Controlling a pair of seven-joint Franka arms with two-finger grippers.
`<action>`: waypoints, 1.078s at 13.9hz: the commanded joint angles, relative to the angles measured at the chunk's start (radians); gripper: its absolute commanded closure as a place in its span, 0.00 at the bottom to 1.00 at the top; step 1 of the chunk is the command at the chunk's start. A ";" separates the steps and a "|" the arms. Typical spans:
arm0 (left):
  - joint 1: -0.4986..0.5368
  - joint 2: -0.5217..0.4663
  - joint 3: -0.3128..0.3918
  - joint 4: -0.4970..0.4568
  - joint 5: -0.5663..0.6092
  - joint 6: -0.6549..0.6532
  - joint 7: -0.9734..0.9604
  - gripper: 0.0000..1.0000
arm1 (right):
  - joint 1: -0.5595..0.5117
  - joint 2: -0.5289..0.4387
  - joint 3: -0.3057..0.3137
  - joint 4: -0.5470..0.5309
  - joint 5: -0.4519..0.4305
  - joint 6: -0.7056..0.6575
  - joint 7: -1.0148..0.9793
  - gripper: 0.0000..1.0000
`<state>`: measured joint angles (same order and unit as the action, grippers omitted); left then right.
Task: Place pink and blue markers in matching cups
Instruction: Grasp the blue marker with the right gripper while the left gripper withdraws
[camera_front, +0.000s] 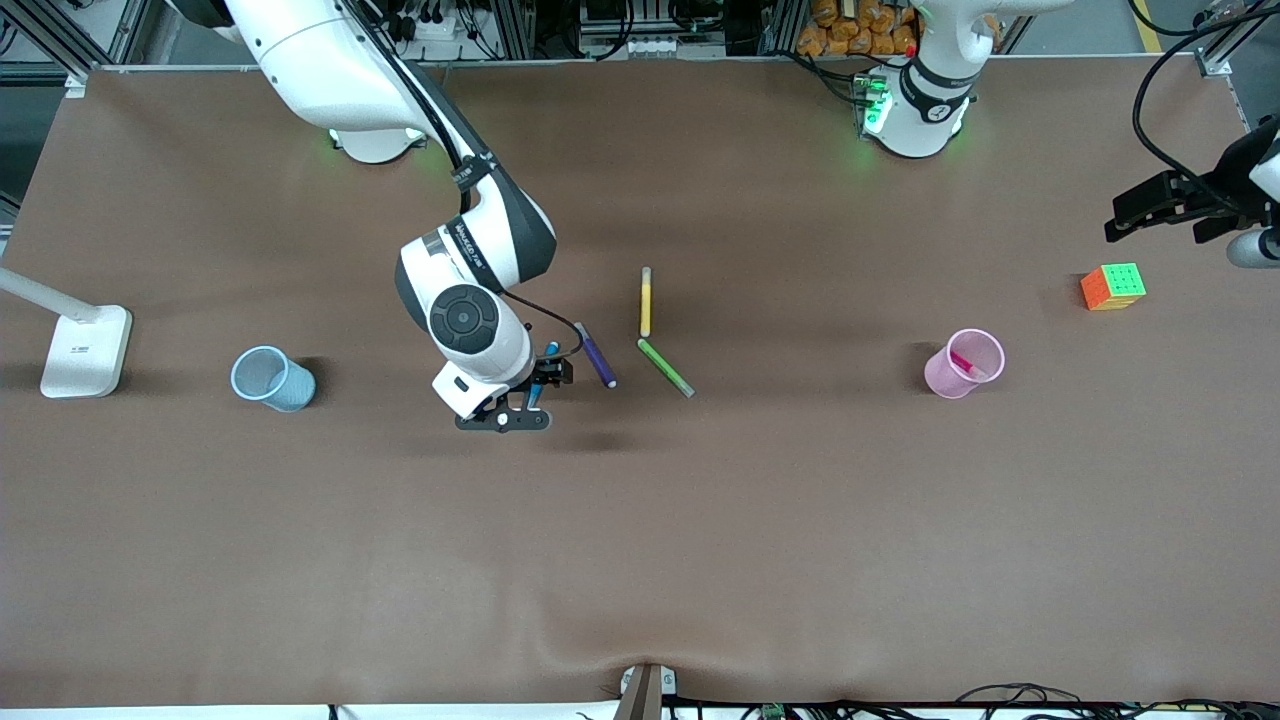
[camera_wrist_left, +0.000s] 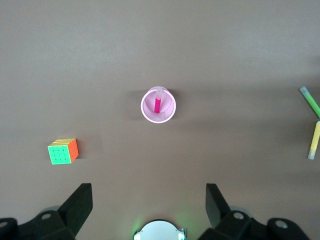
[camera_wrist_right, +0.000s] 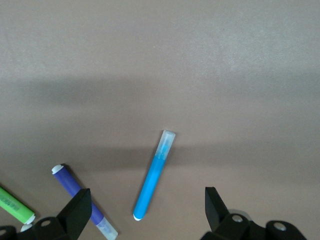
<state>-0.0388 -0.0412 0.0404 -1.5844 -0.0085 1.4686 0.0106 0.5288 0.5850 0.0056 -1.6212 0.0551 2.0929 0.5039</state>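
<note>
The bright blue marker (camera_wrist_right: 154, 175) lies on the table, and its end shows beside the right hand in the front view (camera_front: 549, 351). My right gripper (camera_wrist_right: 145, 207) is open and hovers low over this marker (camera_front: 530, 390). The pale blue cup (camera_front: 272, 378) stands toward the right arm's end of the table. The pale pink cup (camera_front: 965, 363) stands toward the left arm's end, with the pink marker (camera_front: 963, 361) upright in it. Both show in the left wrist view, the cup (camera_wrist_left: 170, 112) and the marker (camera_wrist_left: 157, 104). My left gripper (camera_wrist_left: 149, 200) is open, empty and waits high near the table's end (camera_front: 1125, 215).
A purple marker (camera_front: 596, 355), a yellow marker (camera_front: 646, 300) and a green marker (camera_front: 665, 367) lie close beside the blue marker. A colourful cube (camera_front: 1113, 286) sits near the left gripper. A white lamp base (camera_front: 85, 350) stands at the right arm's end of the table.
</note>
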 joint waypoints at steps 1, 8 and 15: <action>0.005 -0.034 0.015 0.000 -0.007 -0.019 -0.006 0.00 | 0.003 0.006 -0.003 0.003 -0.014 0.002 0.030 0.00; 0.002 -0.032 0.009 -0.005 -0.007 -0.019 -0.018 0.00 | 0.006 0.006 -0.001 -0.114 -0.012 0.162 0.048 0.00; 0.004 -0.025 0.010 0.000 -0.007 -0.021 -0.020 0.00 | 0.020 0.067 -0.001 -0.114 -0.012 0.203 0.127 0.00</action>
<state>-0.0369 -0.0623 0.0523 -1.5872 -0.0085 1.4609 0.0044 0.5423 0.6434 0.0072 -1.7322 0.0551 2.2830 0.6020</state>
